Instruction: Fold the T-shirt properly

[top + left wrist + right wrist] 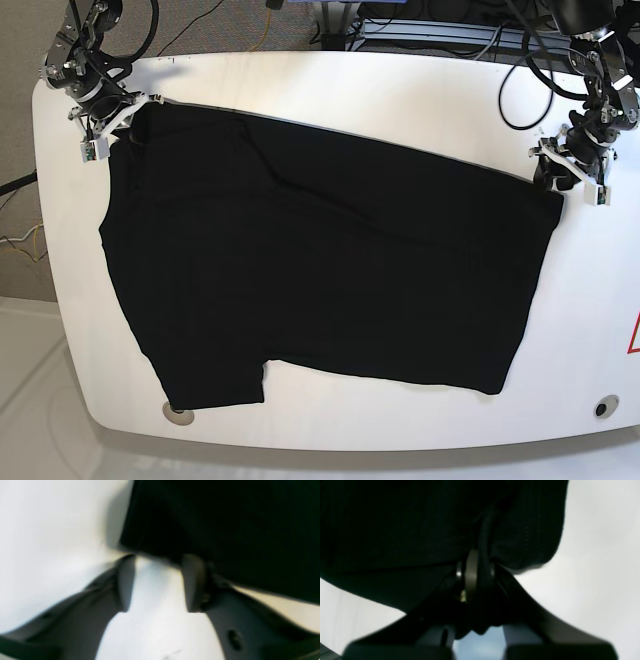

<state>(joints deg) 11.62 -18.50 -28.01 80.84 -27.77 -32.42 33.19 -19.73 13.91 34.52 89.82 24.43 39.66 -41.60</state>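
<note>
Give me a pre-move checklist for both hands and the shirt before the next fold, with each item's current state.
1. Right hand shut on the large black cloth T-shirt: ok, fabric is pinched between its fingers.
2. Left hand gripping the shirt: not ok, its jaws stand apart over bare table, with the shirt edge only at the fingertips.
3. Shirt spread flat on the white rounded table: ok, it lies mostly flat with a few creases.
4. Shirt fully on the table: ok, no edge hangs over the rim in the base view.
5. How many fabric layers the right hand holds: cannot tell.
</note>
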